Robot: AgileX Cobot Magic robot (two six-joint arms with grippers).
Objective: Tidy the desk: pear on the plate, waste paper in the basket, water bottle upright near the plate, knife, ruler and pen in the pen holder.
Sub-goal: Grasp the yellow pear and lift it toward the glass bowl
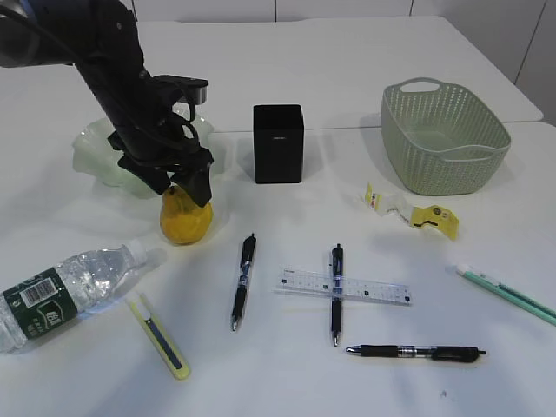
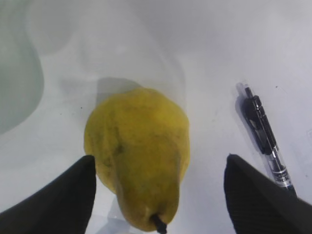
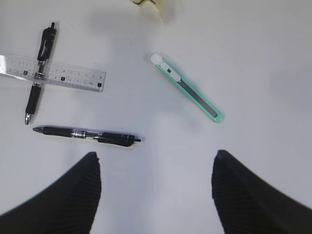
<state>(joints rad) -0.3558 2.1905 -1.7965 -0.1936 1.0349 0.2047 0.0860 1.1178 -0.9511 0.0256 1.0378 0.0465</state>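
step: we're on the pear (image 1: 185, 217) first, sitting on the table right beside the plate (image 1: 94, 155)
left gripper (image 2: 158, 195): fingers spread wide around it, not touching
right gripper (image 3: 156, 190): spread, idle
next: we close, then lift onto plate

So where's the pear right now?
In the exterior view the pear sits on the table's left side, just in front of the plate, between the left gripper's open fingers.

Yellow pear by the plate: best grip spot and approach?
Take the yellow pear across its wide belly, coming from above. It stands upright on the table, stem up; the left hand is open, a finger on each flank.
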